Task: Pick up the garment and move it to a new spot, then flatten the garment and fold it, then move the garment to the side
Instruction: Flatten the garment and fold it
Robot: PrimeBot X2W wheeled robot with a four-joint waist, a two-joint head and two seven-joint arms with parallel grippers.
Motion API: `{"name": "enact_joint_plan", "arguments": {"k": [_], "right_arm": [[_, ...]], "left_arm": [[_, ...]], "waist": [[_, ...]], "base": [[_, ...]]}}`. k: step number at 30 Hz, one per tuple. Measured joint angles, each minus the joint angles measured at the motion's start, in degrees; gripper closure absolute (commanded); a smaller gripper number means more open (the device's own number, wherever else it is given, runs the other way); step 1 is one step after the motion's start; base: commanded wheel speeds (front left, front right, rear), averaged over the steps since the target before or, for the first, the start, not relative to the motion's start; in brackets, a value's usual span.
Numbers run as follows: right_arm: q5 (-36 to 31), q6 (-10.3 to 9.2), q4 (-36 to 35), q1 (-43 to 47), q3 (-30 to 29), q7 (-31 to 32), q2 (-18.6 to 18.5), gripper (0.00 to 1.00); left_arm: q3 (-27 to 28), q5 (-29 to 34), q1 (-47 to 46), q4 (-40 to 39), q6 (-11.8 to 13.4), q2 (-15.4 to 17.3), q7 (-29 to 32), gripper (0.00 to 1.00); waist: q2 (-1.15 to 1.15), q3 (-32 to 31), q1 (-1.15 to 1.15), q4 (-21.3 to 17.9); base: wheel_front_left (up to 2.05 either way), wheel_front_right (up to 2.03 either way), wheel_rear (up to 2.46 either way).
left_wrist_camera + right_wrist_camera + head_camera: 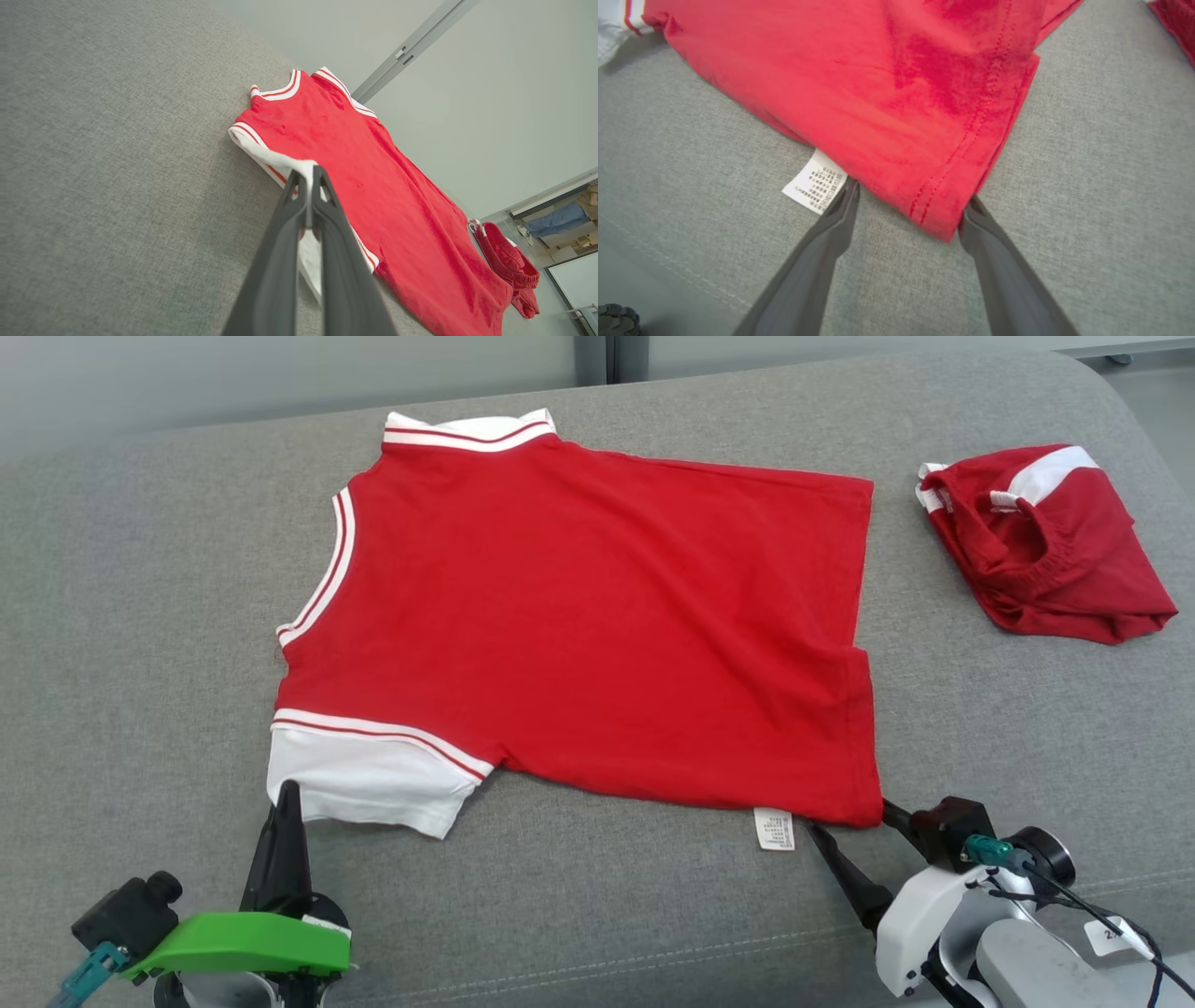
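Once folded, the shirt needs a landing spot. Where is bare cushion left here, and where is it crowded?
Widest bare patch: the grey cushion left of the red shirt. A narrower strip runs between the shirt's hem and the crumpled shorts. The near edge is crowded: left gripper pinching the white sleeve, right gripper open at the hem corner.

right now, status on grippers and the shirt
Left gripper shut on sleeve. Right gripper open, astride shirt hem corner. Shirt flat, unfolded. Red garment off right, clear.

Bright, even light is given; a faint shadow is cast beneath the red shirt (896,84); wrist-view edges are bent.
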Motion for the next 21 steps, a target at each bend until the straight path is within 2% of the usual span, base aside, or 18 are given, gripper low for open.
{"name": "enact_joint_plan", "arguments": {"k": [2, 3, 4, 5, 9, 10, 21], "right_arm": [[-0.21, 0.0, 0.68, -0.54, 0.75, 0.0, 0.07, 0.01], [-0.32, 0.0, 1.13, -0.66, 1.03, 0.0, 0.16, 0.25], [-0.32, 0.0, 1.46, -0.67, 1.14, 0.0, 0.23, 0.33], [-0.32, 0.0, 1.78, -0.67, 1.18, 0.0, 0.29, 0.62], [-0.16, 0.0, 2.53, -0.69, 0.97, 0.0, 0.63, 0.89], [0.31, 0.0, 2.52, -0.69, 0.62, 0.0, 0.85, 1.0], [7.87, 0.0, -4.57, -2.74, -7.0, 0.0, 3.03, 1.0]], "left_arm": [[0.26, 0.0, 0.0, 0.0, 0.0, 0.0, 0.0, 1.0], [0.33, 0.0, 0.0, 0.0, 0.0, 0.0, 0.0, 1.0], [0.32, 0.0, 0.0, 0.0, 0.0, 0.0, 0.0, 1.0], [0.32, 0.0, 0.0, 0.0, 0.0, 0.0, 0.0, 1.0], [0.46, 0.0, 0.0, -0.04, 0.0, 0.0, 0.0, 1.0], [0.53, 0.0, 0.0, -0.12, 0.0, 0.0, 0.0, 1.0], [5.28, 0.0, -0.79, -5.7, -0.53, -0.11, -0.16, 1.0]], "waist": [[0.0, 0.16, 0.0, 0.2], [0.0, 0.2, 0.0, 0.26], [0.0, 0.21, 0.0, 0.31], [0.0, 0.23, 0.0, 0.36], [0.0, 0.29, 0.0, 0.45], [0.0, 0.29, 0.0, 0.44], [0.0, -0.66, 0.0, -1.09]], "base": [[0.0, 0.0, 0.0], [0.0, 0.0, 0.0], [0.0, 0.0, 0.0], [0.0, 0.0, 0.0], [0.0, 0.0, 0.0], [0.0, 0.0, 0.0], [0.0, 0.0, 0.0]]}}
